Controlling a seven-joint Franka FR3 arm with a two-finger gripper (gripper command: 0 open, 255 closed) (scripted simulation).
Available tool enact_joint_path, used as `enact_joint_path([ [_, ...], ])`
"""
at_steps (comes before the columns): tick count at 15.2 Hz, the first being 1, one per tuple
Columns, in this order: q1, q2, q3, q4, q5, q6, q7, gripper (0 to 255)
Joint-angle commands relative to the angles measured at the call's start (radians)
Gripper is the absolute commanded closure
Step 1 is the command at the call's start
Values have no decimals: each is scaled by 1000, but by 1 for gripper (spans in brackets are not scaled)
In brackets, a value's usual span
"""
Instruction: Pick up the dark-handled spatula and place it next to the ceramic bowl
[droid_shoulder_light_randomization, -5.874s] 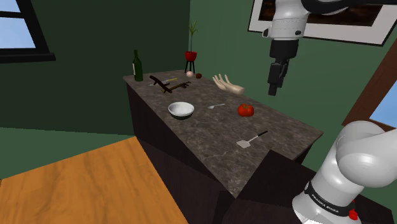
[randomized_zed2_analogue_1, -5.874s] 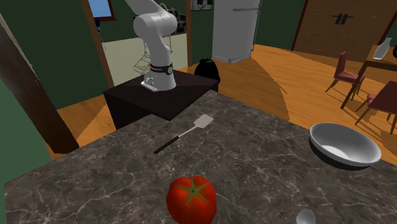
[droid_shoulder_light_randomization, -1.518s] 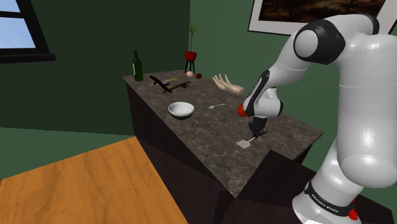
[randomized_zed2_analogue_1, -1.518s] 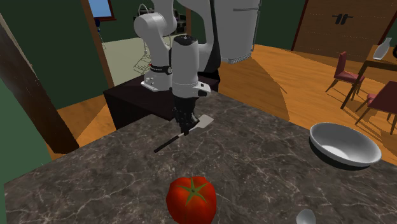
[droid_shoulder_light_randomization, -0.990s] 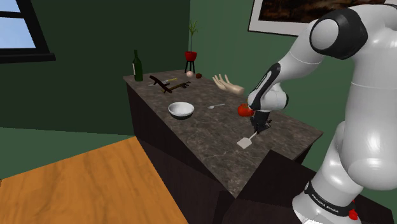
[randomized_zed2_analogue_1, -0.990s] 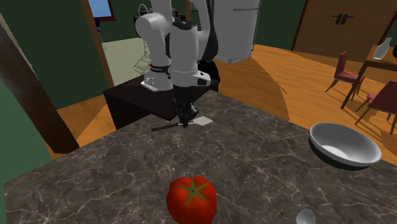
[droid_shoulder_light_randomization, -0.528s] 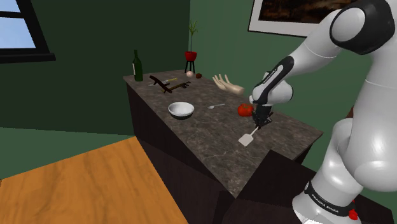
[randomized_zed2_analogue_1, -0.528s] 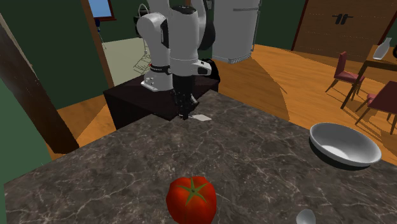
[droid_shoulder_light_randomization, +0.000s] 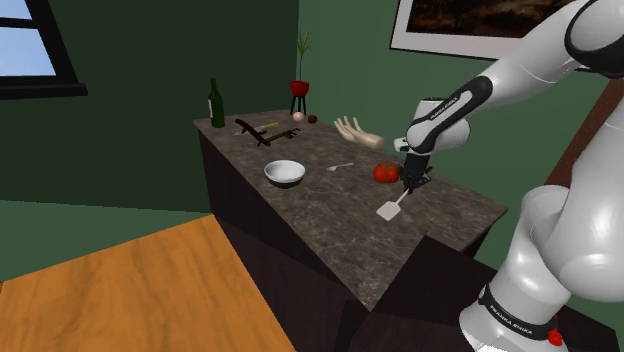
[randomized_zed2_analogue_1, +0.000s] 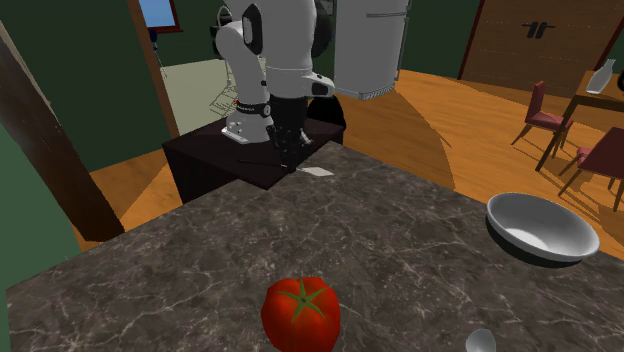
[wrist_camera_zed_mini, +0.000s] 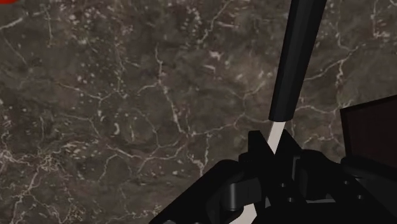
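The dark-handled spatula (droid_shoulder_light_randomization: 388, 211) is held above the marbled counter (droid_shoulder_light_randomization: 330, 215), blade lowest. It is pinched at its pale neck between the jaws of the gripper (droid_shoulder_light_randomization: 408, 186). It is seen near the tomato (droid_shoulder_light_randomization: 386, 173), well apart from the bowl (droid_shoulder_light_randomization: 284, 173).

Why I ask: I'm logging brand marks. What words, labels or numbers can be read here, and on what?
"FRANKA EMIKA", barely legible: white letters on the black band round the arm's base, shoulder view.
Same band, second exterior view: unreadable.
No readable label on the green bottle.
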Motion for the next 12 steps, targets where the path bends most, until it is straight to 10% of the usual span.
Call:
enact_joint_path([
  [1, -9, -44, 3, 4, -54, -35, 35, 255],
  [5, -30, -114, 26, 22, -120, -105, 81, 255],
  [12, 81, -23, 116, 82, -8, -115, 193, 255],
])
